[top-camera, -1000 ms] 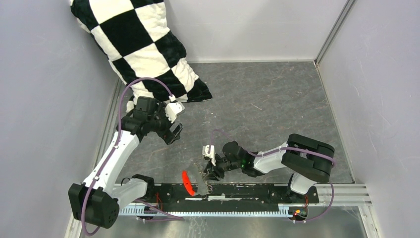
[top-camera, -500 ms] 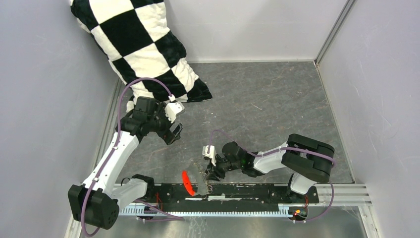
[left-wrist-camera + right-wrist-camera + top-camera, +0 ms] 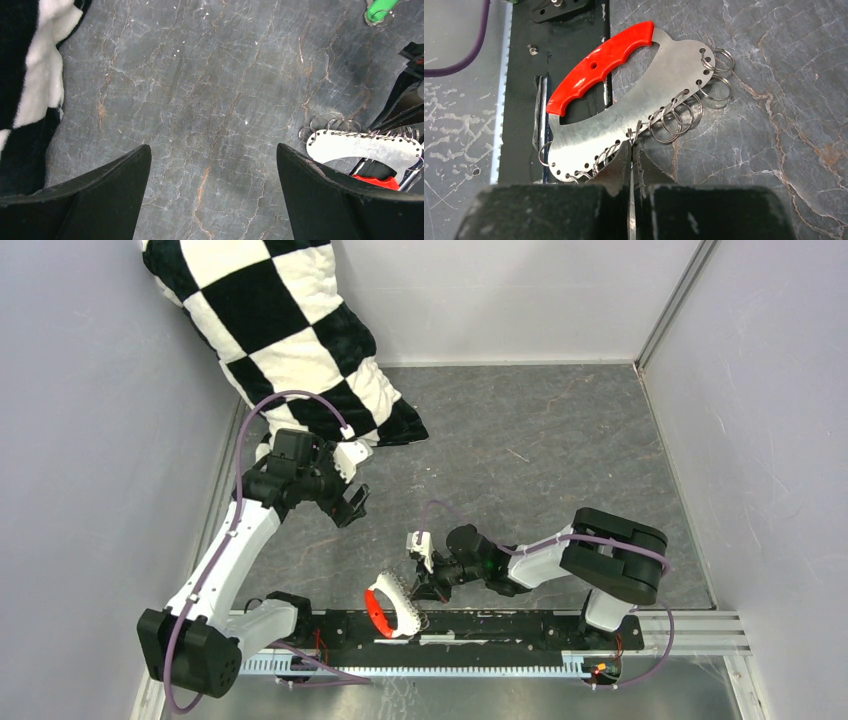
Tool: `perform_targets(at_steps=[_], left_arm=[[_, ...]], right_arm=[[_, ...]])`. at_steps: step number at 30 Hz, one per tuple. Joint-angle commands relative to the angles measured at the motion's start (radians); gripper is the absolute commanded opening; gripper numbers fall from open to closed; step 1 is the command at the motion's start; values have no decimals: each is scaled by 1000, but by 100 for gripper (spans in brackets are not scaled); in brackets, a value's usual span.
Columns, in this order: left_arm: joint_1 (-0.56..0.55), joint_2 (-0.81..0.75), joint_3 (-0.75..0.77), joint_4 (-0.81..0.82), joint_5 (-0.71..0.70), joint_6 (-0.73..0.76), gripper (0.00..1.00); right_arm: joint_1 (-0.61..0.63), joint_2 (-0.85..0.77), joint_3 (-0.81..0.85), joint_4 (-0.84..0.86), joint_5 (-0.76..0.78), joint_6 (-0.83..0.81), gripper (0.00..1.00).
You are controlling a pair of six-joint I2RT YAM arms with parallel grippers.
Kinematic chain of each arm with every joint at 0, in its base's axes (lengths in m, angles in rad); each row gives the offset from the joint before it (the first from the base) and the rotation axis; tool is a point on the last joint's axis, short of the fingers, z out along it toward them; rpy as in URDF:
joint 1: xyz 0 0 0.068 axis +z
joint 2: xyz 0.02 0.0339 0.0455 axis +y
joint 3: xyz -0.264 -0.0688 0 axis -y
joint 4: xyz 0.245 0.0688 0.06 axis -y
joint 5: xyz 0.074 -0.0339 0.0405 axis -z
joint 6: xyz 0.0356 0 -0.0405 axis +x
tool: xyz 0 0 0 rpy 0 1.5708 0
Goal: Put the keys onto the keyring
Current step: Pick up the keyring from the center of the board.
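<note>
The left arm (image 3: 225, 560) is stretched forward from its base along the left side and bent at the wrist. The left gripper (image 3: 347, 504) is pointed downward with its jaws spread wide, both fingers (image 3: 100, 195) seen far apart. The right arm (image 3: 545, 560) is folded low and turned leftward. The right gripper (image 3: 418, 588) is pressed fully closed, its fingertips (image 3: 616, 172) brought together.

The keyring (image 3: 393, 608) was seen at the near edge of the table (image 3: 560, 440), partly over the black base rail (image 3: 500, 625), with the right tool (image 3: 418, 587) set against its rim. The left tool (image 3: 352, 505) was held well apart, near a chequered cloth (image 3: 290, 340).
</note>
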Motion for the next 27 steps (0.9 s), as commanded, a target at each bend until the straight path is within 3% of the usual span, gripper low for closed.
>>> perform_targets(at_steps=[1,8,13,15,19,27], left_arm=[[4,-28,62,-29,86,46,100],[4,-37,39,-83,195,125,99],[4,-23,37,-83,179,182,98],[4,-12,53,-79,170,191,98],[4,14,70,-85,185,183,98],[4,20,49,-108,183,187,98]], right_arm=[[-1,-73,34,33,-12,-17,0],[9,-78,19,-25,-11,-54,2],[28,-94,-29,-69,1,-78,41],[27,-113,-13,-136,8,-121,51],[-17,-150,58,-253,41,-209,57],[-63,-80,141,-227,-33,-204,58]])
